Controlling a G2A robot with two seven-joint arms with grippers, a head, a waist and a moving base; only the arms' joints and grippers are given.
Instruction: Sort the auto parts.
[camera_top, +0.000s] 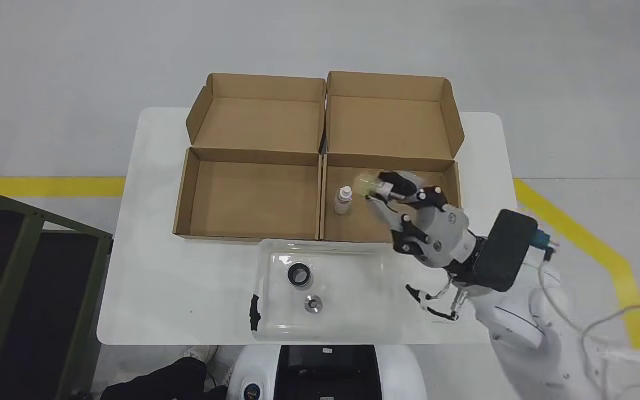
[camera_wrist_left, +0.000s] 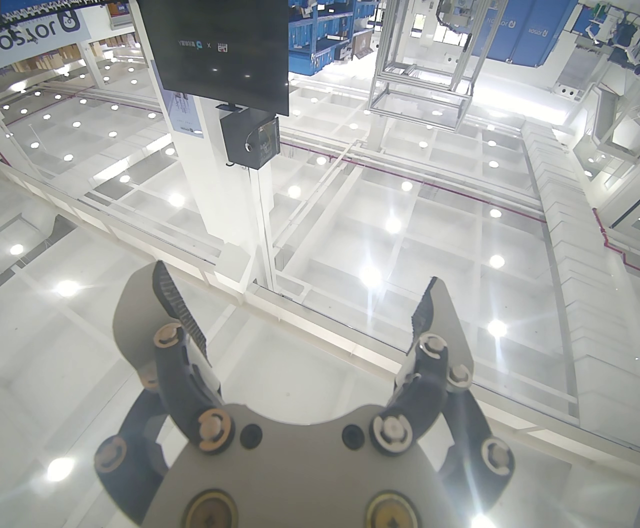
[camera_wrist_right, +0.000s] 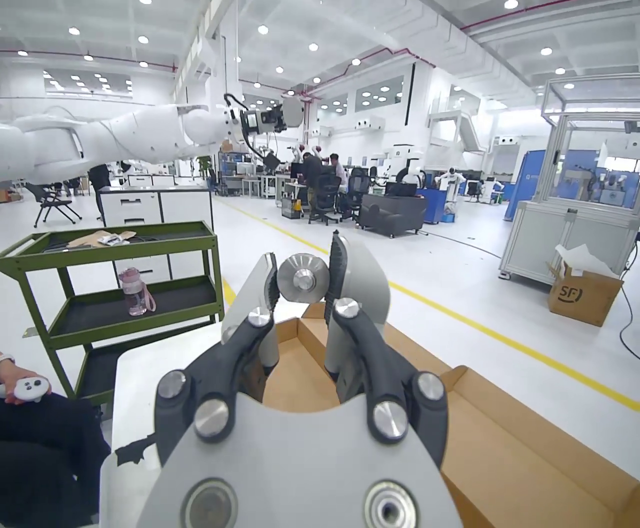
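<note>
**Top view.** The right gripper (camera_top: 385, 188) hangs over the right box (camera_top: 440, 215), closed on a part with a clear yellowish body. Just beside its tips, a white part (camera_top: 344, 198) stands on the box floor. Behind the gripper, toward the robot, the tray (camera_top: 365, 292) holds a dark ring (camera_top: 299, 273) and a small part (camera_top: 313, 305). The left box (camera_top: 250, 195), off to the side past the white part, has nothing in it that I can make out.

**Left wrist view.** The left gripper (camera_wrist_left: 295, 300) is spread wide and holds nothing. It points up at the ceiling.

**Right wrist view.** The fingers (camera_wrist_right: 337, 270) pinch the part by its round metal end, with the open box below the tips.

By my reckoning the sort is near halfway. One part is boxed, one is held ready to drop, and two are in the tray to be fetched.
</note>
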